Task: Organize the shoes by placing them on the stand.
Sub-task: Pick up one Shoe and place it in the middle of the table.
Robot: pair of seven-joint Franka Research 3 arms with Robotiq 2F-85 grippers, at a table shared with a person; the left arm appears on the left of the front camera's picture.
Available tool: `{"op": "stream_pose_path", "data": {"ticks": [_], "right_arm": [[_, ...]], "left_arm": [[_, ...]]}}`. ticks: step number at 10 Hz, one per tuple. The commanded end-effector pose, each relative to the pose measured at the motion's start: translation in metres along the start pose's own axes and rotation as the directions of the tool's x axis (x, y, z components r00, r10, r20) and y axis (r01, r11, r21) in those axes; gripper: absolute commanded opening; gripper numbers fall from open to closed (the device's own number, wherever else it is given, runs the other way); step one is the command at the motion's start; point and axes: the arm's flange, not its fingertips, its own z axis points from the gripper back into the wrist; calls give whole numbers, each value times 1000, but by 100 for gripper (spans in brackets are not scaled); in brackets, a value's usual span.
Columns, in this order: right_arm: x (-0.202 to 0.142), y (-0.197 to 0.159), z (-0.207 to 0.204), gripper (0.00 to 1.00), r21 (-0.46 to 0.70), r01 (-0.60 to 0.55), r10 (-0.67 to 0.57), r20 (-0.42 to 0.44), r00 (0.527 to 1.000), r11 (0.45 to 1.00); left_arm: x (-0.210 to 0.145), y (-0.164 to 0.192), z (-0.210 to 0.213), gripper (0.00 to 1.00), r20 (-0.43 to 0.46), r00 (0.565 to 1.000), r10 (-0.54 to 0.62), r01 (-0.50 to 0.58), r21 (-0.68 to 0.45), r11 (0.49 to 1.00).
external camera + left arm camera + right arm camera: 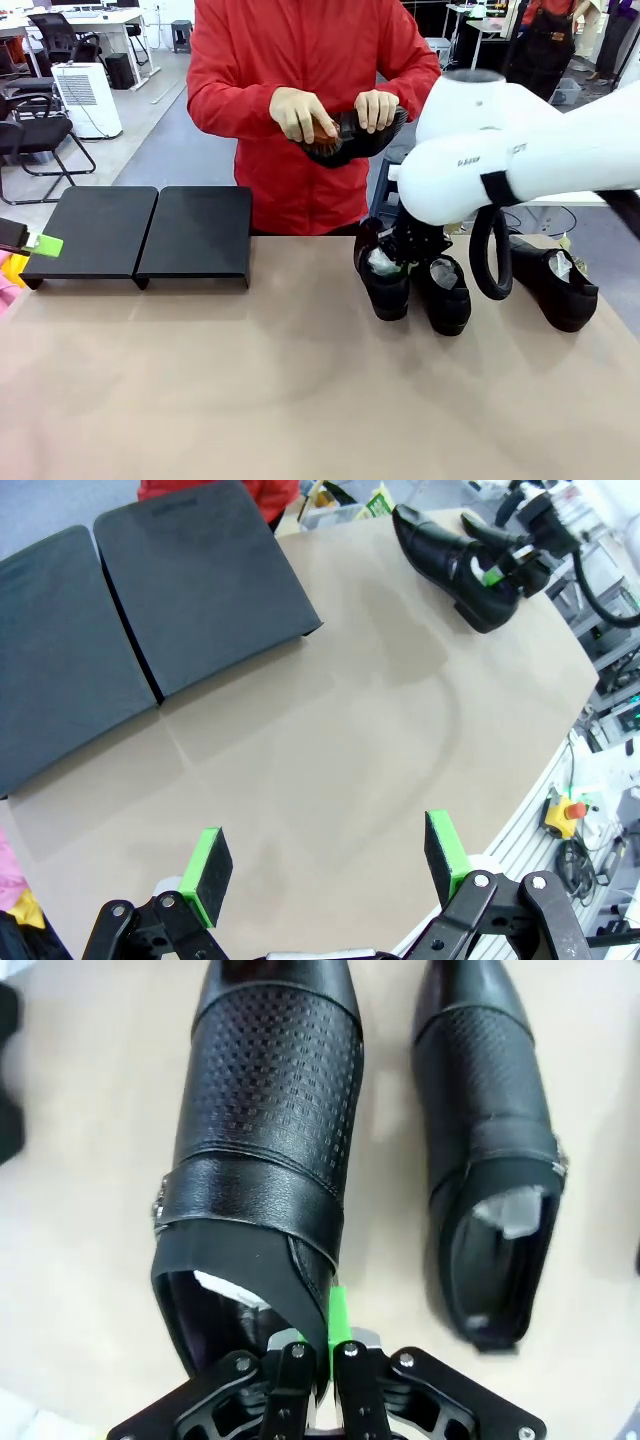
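Observation:
Three black glossy shoes stand on the table at the right: one held by my right gripper, a second beside it, a third farther right. Close up, my right gripper is shut on the side wall of the left shoe's opening, with its neighbour alongside. The black stand sits bare at the back left. My left gripper hangs open over bare table short of the stand; its green pad shows at the front view's left edge. The person holds another shoe.
The person in red stands at the far side, rubbing the held shoe with a small brush. Bare tabletop lies between the stand and the shoes. The right arm's white body and black cable hang over the shoes.

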Motion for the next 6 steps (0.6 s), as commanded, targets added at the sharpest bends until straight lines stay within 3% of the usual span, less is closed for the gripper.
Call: {"op": "stream_pose_path", "data": {"ticks": [1,2,3,5,6], "right_arm": [[-48,6,30,0,72,-25,24,7,1000,997],[-68,11,48,0,75,-105,103,27,994,992],[-21,9,20,0,29,-2,2,6,1000,1000],[-21,9,20,0,29,-2,2,6,1000,1000],[-47,13,32,0,36,-27,27,3,1000,999]], "left_arm": [[1,2,0,100,10,1000,-9,9,-18,1000],[1,2,0,100,10,1000,-9,9,-18,1000],[1,2,0,100,10,1000,-9,9,-18,1000],[1,2,0,100,10,1000,-9,9,-18,1000],[1,2,0,100,10,1000,-9,9,-18,1000]]}}
